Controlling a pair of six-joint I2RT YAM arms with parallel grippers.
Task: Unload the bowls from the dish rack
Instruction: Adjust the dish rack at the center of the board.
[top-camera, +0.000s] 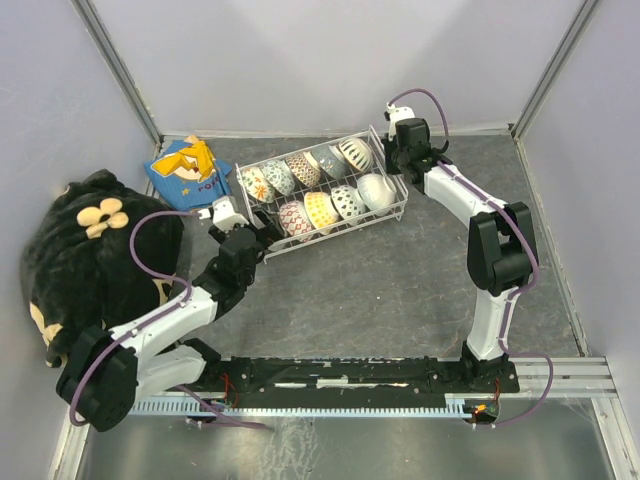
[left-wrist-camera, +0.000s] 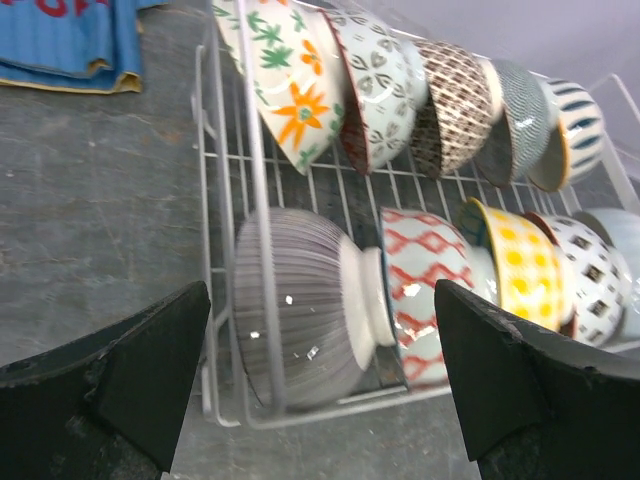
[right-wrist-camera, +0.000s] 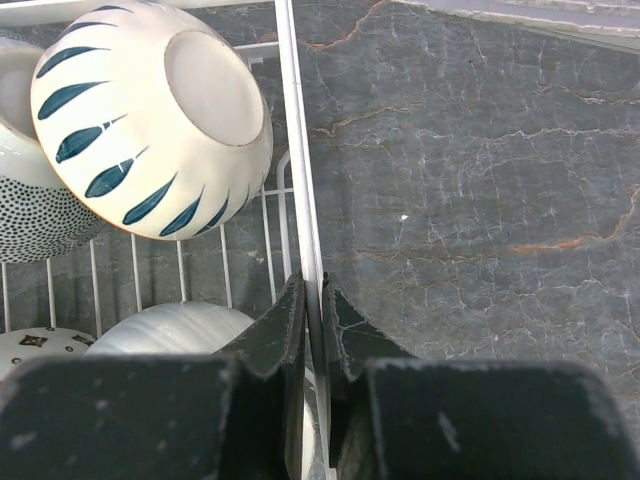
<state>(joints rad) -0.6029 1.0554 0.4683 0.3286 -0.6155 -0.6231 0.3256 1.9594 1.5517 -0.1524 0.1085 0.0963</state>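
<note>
Lining up on the first bowl, by my read.

- Far left of the top view: black plush thing (top-camera: 90, 250) with a cream flower. Not in play.
- Upper left: blue cloth (top-camera: 188, 170) with a yellow patch and red letters. Looks like "FO", rest not readable. In the left wrist view the letters are cut off by the top edge.
- Left gripper (top-camera: 258, 238): jaws wide open and empty, just outside the left end of the dish rack (left-wrist-camera: 262, 200).
- Grey striped bowl (left-wrist-camera: 300, 310): framed between those jaws, but inside the wire wall. It lies on its side, foot pointing right against a red-lattice bowl (left-wrist-camera: 425, 285).
- Rack sits mid-table, centre of the top view, with the bowls (top-camera: 320, 210) in two rows. All appear loaded.
- Right gripper (right-wrist-camera: 312, 290): jaws pinched shut on the rack's rim wire at its upper-right corner, beside a blue-leaf bowl (right-wrist-camera: 150, 120).

Suggested approach:
- Come over the end wall, not through it.
- Put one finger inside the grey bowl's mouth and one on its outside.
- Lift clear before swinging left.
- Right clamp should brace the rack through the lift, or the rack will likely slide.
- Glazed ceramic is slick, so close firmly.

No brand marks or labels visible on bowls or rack.
</note>
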